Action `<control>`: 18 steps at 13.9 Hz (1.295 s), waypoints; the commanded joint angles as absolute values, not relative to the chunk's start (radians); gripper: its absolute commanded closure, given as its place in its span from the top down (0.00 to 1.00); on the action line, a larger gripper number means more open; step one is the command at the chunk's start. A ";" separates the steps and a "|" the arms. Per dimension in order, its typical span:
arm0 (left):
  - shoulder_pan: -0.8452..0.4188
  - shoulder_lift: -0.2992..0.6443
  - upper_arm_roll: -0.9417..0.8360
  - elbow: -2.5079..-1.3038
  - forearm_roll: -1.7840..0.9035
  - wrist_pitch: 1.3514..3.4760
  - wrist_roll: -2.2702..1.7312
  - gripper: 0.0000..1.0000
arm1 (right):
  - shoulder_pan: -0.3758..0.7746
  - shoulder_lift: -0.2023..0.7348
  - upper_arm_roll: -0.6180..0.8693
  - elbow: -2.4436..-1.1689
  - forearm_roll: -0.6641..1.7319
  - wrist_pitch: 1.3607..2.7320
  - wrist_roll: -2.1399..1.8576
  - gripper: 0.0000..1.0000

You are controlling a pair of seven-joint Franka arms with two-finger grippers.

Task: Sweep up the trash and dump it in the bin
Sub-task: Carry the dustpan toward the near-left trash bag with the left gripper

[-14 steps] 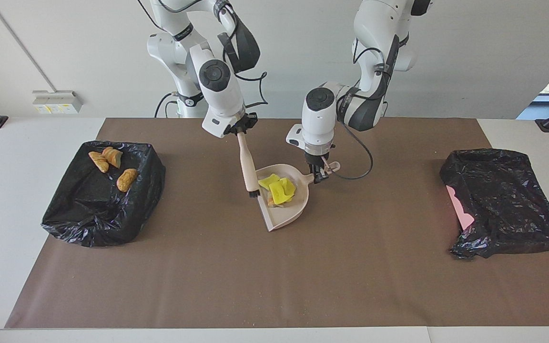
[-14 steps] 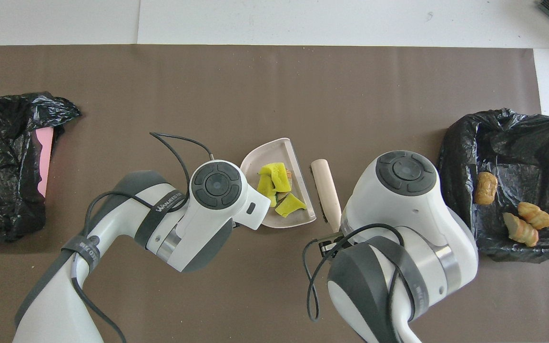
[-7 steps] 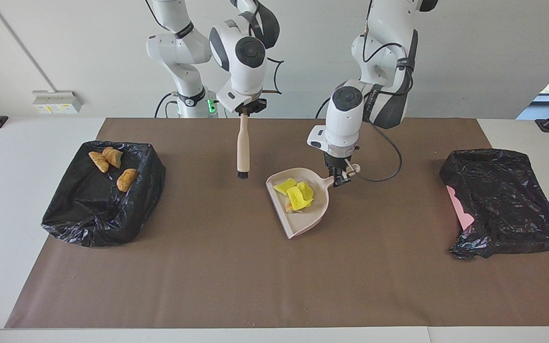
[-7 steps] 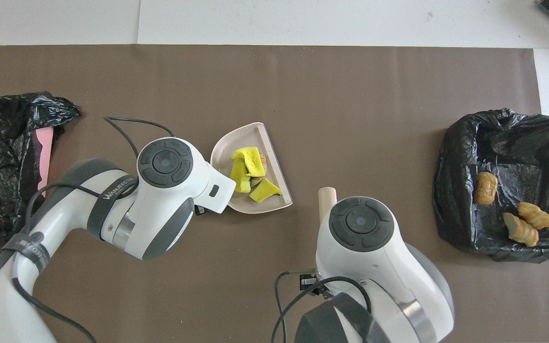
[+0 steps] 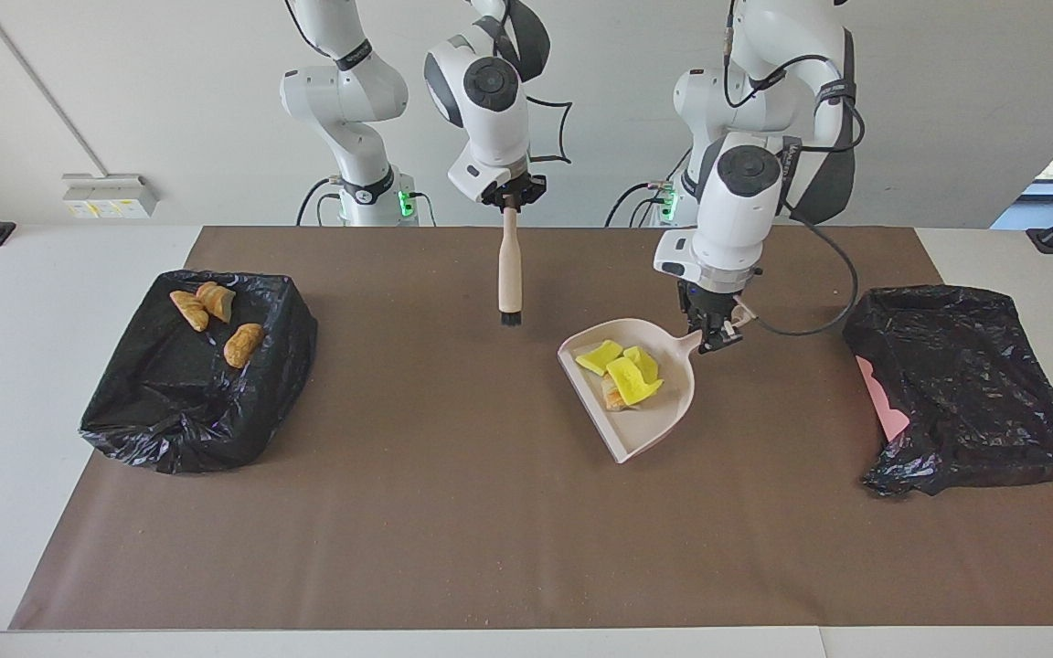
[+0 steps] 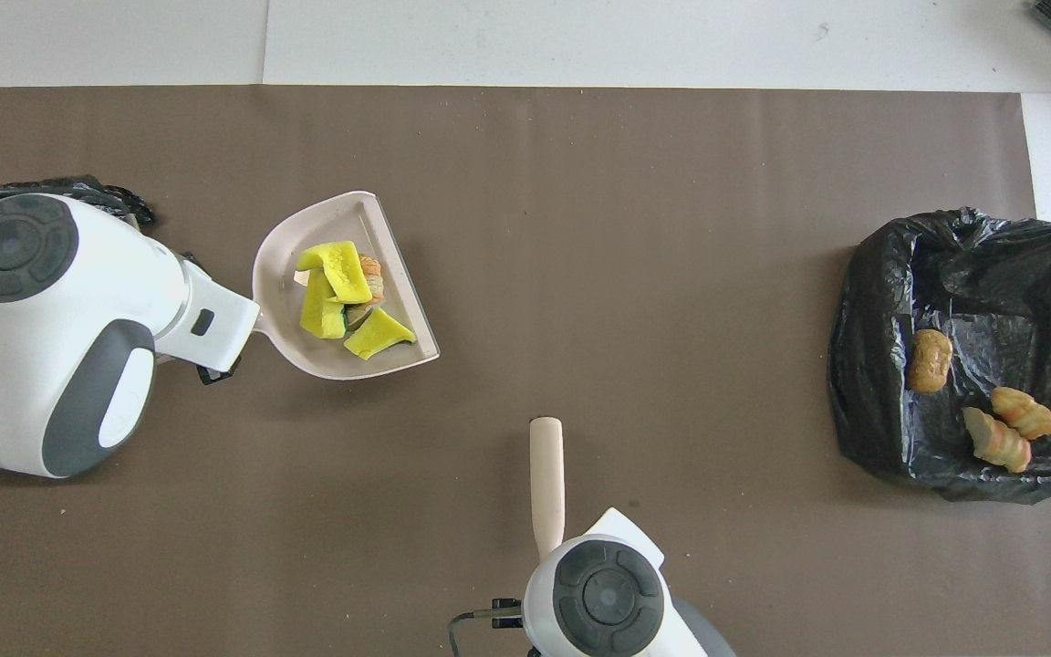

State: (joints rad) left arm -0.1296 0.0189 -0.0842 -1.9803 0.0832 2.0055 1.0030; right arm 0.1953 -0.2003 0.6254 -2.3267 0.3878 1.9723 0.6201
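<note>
Nearest the robots, moving over the mat [image 5: 490, 512]: right gripper [image 5: 510, 196], clamped on the handle top of the brush [image 5: 509, 265], bristles hanging down. Lifted away from the dustpan [image 5: 647, 428] within the last second and still moving. Farther out: left gripper [image 5: 714, 336], closed on the dustpan's handle, pan well off the mat. Carried in that same second from mid-table toward the left arm's end. Still riding in the pan: the trash [image 5: 625, 373], yellow wedges over an orange-brown piece. Beside it at that end, the black-lined bin [image 5: 956, 384], not yet reached. At the right arm's end, a second lined bin [image 5: 188, 393] holding bread-like pieces [image 5: 216, 315]. Sweeping judged finished; dumping next, with a tilt over the bin's opening.
</note>
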 commanded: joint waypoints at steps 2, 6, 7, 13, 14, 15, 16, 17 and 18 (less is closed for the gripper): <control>0.050 -0.041 -0.087 -1.997 0.055 1.968 1.101 0.00 | 0.248 -0.239 0.621 -2.430 0.417 2.106 0.673 0.00; 0.205 -0.054 -0.083 -1.953 0.005 1.968 1.380 0.00 | 0.291 -0.239 0.621 -2.500 0.416 2.201 0.692 0.00; 0.253 -0.060 -0.083 -1.941 -0.001 1.968 1.441 0.00 | 0.307 -0.238 0.621 -2.522 0.416 2.242 0.681 0.00; 0.486 0.000 -0.074 -1.792 -0.026 1.944 1.720 0.00 | 0.299 -0.230 0.620 -2.531 0.414 2.221 0.611 0.00; 0.506 0.023 -0.072 -1.754 -0.012 1.951 1.809 0.00 | 0.298 -0.229 0.620 -2.531 0.414 2.221 0.607 0.00; 0.529 0.053 -0.061 -1.708 0.020 1.951 1.865 0.00 | 0.296 -0.226 0.620 -2.531 0.414 2.221 0.601 0.00; 0.538 0.084 -0.054 -1.659 0.075 1.947 1.874 0.00 | 0.290 -0.215 0.620 -2.531 0.414 2.220 0.595 0.00; 0.540 0.107 -0.051 -1.637 0.136 1.960 1.884 0.00 | 0.282 -0.212 0.618 -2.530 0.414 2.220 0.595 0.24; 0.548 0.132 -0.051 -1.632 0.193 1.976 1.891 0.00 | 0.278 -0.210 0.620 -2.526 0.414 2.218 0.595 0.65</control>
State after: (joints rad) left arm 0.5346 0.0520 -0.0428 -1.7152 0.1116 1.9816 1.8629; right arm 0.3016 -0.2010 0.6172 -2.5192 0.3880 2.2197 0.6396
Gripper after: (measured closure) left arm 0.687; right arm 0.736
